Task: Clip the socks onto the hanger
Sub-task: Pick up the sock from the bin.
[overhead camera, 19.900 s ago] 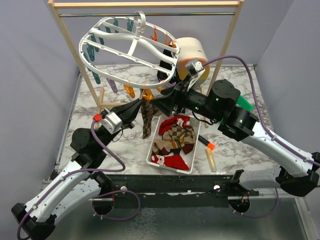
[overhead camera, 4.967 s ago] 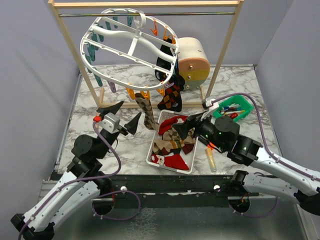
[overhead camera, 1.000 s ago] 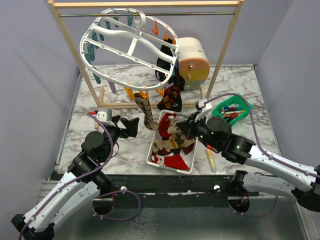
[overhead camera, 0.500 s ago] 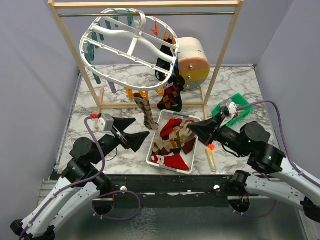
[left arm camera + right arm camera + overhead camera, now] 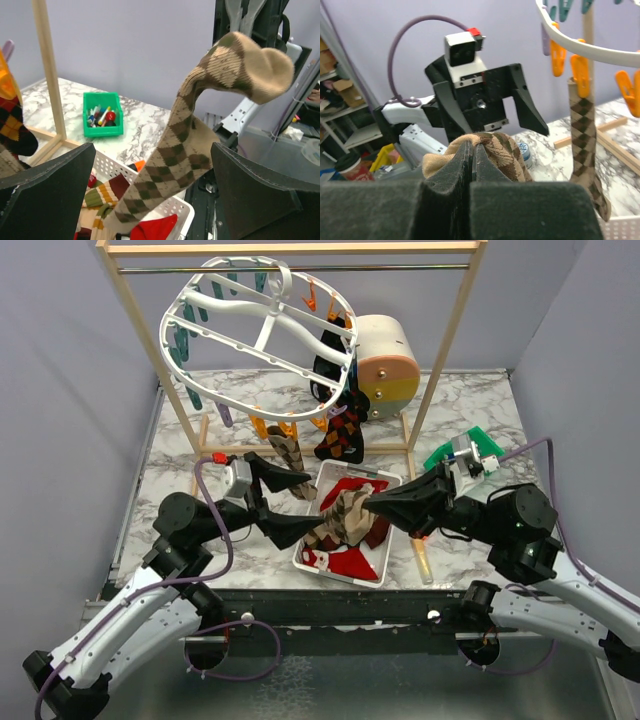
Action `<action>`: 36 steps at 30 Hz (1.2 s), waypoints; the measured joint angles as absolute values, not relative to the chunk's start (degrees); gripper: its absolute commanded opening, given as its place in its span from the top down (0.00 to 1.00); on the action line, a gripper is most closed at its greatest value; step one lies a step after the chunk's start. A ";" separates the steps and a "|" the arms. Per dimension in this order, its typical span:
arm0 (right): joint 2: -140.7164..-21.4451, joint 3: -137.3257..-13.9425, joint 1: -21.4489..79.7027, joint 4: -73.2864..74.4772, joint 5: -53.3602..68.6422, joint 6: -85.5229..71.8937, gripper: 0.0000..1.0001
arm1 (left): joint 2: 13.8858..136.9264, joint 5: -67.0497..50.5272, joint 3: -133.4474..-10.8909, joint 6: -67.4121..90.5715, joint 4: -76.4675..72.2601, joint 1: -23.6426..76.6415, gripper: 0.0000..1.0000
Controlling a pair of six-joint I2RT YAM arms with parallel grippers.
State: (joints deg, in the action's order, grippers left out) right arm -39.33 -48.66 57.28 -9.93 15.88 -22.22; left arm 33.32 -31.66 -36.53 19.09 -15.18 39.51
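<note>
My right gripper (image 5: 368, 508) is shut on the toe of a tan argyle sock (image 5: 343, 515), which hangs down into the white basket (image 5: 306, 558). In the right wrist view the fingers (image 5: 455, 172) pinch the sock (image 5: 502, 150). My left gripper (image 5: 314, 507) is open, and in its wrist view the sock (image 5: 195, 135) hangs between its wide fingers (image 5: 260, 192). The white oval hanger (image 5: 262, 335) hangs from the rod. Clipped to it are a tan argyle sock (image 5: 292, 462) and dark argyle socks (image 5: 338, 435). More socks (image 5: 350, 562) lie in the basket.
A wooden rack (image 5: 455, 330) spans the back of the marble table. A beige cylinder (image 5: 385, 365) stands behind the hanger. A green bin (image 5: 102, 114) of small items sits at the right. Orange markers (image 5: 422, 558) lie right of the basket.
My right gripper has raised the tan argyle sock from the basket and shifted left. My left gripper has swung right to the basket, its open fingers now either side of the sock.
</note>
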 measured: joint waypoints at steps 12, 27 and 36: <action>-43.20 -50.92 57.28 -16.69 24.67 -25.61 0.99 | 35.07 -38.74 -36.53 14.06 -19.29 39.51 0.01; -46.39 -53.43 57.28 -21.47 32.58 -28.14 0.99 | 37.98 -45.95 -34.09 11.22 -19.75 39.53 0.03; -46.13 -54.06 57.28 -22.31 34.30 -28.88 1.00 | 38.98 -47.05 -32.82 10.48 -19.81 40.05 0.36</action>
State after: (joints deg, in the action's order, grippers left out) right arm -46.13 -54.06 57.28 -22.31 34.30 -28.88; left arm 38.98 -47.05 -32.82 10.48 -19.81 40.05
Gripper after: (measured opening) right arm 0.016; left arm 0.777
